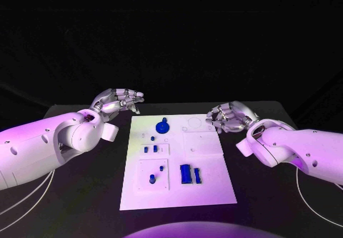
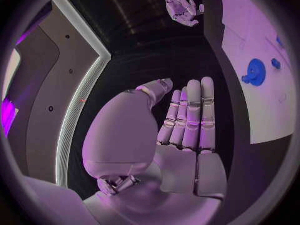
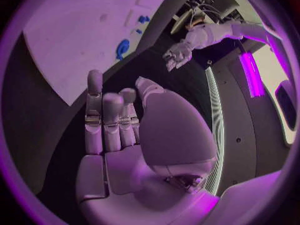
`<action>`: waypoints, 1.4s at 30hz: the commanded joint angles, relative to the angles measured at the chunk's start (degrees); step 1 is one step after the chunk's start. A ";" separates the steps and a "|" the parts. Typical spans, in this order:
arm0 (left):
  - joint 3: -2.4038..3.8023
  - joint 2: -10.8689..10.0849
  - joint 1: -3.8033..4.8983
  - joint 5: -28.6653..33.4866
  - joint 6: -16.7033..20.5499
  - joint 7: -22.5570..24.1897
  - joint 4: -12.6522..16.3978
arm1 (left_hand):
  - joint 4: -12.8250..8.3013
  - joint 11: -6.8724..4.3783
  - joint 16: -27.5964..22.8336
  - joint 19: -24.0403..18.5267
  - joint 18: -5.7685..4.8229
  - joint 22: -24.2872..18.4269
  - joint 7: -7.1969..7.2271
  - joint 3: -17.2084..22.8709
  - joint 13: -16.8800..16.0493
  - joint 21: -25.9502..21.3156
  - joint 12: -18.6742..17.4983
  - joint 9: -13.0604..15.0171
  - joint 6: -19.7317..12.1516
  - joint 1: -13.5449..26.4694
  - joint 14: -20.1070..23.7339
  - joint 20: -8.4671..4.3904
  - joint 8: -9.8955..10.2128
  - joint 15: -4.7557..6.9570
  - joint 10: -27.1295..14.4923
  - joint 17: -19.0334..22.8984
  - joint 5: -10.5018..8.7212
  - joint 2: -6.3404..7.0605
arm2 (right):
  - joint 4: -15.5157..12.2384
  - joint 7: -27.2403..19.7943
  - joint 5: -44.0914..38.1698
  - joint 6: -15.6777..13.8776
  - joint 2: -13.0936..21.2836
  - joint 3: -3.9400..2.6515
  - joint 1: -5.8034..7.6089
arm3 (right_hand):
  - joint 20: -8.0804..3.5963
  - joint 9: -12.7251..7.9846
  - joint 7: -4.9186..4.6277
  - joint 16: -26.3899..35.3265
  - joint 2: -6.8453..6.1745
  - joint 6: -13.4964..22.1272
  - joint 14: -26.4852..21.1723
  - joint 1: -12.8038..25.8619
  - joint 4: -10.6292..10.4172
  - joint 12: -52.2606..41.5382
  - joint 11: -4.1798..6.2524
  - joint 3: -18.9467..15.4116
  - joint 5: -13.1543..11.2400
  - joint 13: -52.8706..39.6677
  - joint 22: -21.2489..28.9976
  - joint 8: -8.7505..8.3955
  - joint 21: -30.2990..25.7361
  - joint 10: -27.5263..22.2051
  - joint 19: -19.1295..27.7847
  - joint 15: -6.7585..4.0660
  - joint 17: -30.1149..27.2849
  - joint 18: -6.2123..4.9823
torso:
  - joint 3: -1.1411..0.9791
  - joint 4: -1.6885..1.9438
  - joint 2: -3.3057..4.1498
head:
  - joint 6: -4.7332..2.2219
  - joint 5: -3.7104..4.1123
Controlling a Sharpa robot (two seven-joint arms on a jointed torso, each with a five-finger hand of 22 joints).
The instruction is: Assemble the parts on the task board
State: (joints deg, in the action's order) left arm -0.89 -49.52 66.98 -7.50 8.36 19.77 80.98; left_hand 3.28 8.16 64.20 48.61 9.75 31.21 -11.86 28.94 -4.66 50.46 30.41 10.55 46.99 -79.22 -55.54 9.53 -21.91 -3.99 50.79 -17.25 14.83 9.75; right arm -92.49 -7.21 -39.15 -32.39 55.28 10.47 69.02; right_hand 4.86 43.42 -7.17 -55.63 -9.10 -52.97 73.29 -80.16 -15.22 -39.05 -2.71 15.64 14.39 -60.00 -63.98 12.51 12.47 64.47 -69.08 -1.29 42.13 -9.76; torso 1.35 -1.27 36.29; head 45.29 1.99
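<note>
Both hands were empty with fingers apart. The left hand (image 1: 118,101) and right hand (image 1: 229,117) hung beside the task board (image 1: 207,191).

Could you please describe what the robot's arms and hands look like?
Both arms are smooth, rounded white shells with small dark screw dots; thin pale cables trail beside them. The left robot hand and right robot hand are silver metal, with segmented, many-jointed fingers and broad plated palms.
</note>
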 commanded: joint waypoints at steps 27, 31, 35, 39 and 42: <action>0.29 6.16 -3.13 7.80 18.26 8.58 -2.74 | -3.28 -8.16 -64.20 -48.61 -9.75 -31.21 11.86 -28.95 4.66 -50.46 -30.41 -10.55 -46.99 79.22 55.54 -9.53 21.91 3.99 -50.79 17.25 -14.83 -9.75 | 10.02 -19.92 32.65 -4.60 -10.95 -6.82 -5.15 | -4.86 -43.42 7.17 55.63 9.10 52.97 -73.29 80.16 15.22 39.05 2.71 -15.64 -14.39 60.00 63.98 -12.51 -12.47 -64.47 69.08 1.29 -42.13 9.76 | -1.15 1.12 -4.63 | -10.00 -1.75; 0.52 5.64 -4.57 7.68 25.11 9.15 1.84 | -3.28 -8.16 -64.20 -48.61 -9.75 -31.21 11.86 -28.95 4.66 -50.46 -30.41 -10.55 -46.99 79.22 55.54 -9.53 21.91 3.99 -50.79 17.25 -14.83 -9.75 | 5.74 -21.45 36.37 -8.68 -10.75 -8.91 -7.27 | -4.86 -43.42 7.17 55.63 9.10 52.97 -73.29 80.16 15.22 39.05 2.71 -15.64 -14.39 60.00 63.98 -12.51 -12.47 -64.47 69.08 1.29 -42.13 9.76 | -1.33 1.26 -5.07 | -10.83 -1.97; 0.72 5.19 -5.80 7.59 30.93 9.63 5.74 | -3.28 -8.16 -64.20 -48.61 -9.75 -31.21 11.86 -28.95 4.66 -50.46 -30.41 -10.55 -46.99 79.22 55.54 -9.53 21.91 3.99 -50.79 17.25 -14.83 -9.75 | 3.06 -22.40 38.70 -11.23 -10.62 -10.21 -8.60 | -4.86 -43.42 7.17 55.63 9.10 52.97 -73.29 80.16 15.22 39.05 2.71 -15.64 -14.39 60.00 63.98 -12.51 -12.47 -64.47 69.08 1.29 -42.13 9.76 | -1.35 1.27 -5.11 | -10.91 -1.99; 0.83 4.94 -6.50 7.53 34.28 9.91 7.98 | -3.28 -8.16 -64.20 -48.61 -9.75 -31.21 11.86 -28.95 4.66 -50.46 -30.41 -10.55 -46.99 79.22 55.54 -9.53 21.91 3.99 -50.79 17.25 -14.83 -9.75 | 2.54 -22.59 39.15 -11.73 -10.59 -10.47 -8.86 | -4.86 -43.42 7.17 55.63 9.10 52.97 -73.29 80.16 15.22 39.05 2.71 -15.64 -14.39 60.00 63.98 -12.51 -12.47 -64.47 69.08 1.29 -42.13 9.76 | -1.35 1.27 -5.11 | -10.91 -1.99; 0.88 4.84 -6.79 7.51 35.62 10.02 8.88 | -3.28 -8.16 -64.20 -48.61 -9.75 -31.21 11.86 -28.95 4.66 -50.46 -30.41 -10.55 -46.99 79.22 55.54 -9.53 21.91 3.99 -50.79 17.25 -14.83 -9.75 | 2.54 -22.59 39.15 -11.73 -10.59 -10.47 -8.86 | -4.86 -43.42 7.17 55.63 9.10 52.97 -73.29 80.16 15.22 39.05 2.71 -15.64 -14.39 60.00 63.98 -12.51 -12.47 -64.47 69.08 1.29 -42.13 9.76 | -1.35 1.27 -5.11 | -10.91 -1.99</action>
State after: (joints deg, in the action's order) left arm -0.10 -44.68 60.21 0.55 39.00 28.24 89.48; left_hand 0.01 0.05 0.21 0.29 0.72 0.09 0.13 0.24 -0.08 0.34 0.37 0.09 0.41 -0.70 -0.30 0.09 -0.32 0.05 0.33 -0.09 0.20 0.02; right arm -89.85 -27.99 -1.58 -42.22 44.68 0.04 60.17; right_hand 0.01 0.18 0.01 -0.38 -0.05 -0.22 0.36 -0.61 0.08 -0.38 0.01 0.32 0.30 -0.13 -0.21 0.20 0.28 0.30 -0.27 0.06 0.17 -0.79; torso 0.01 -0.01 31.23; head 34.39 0.00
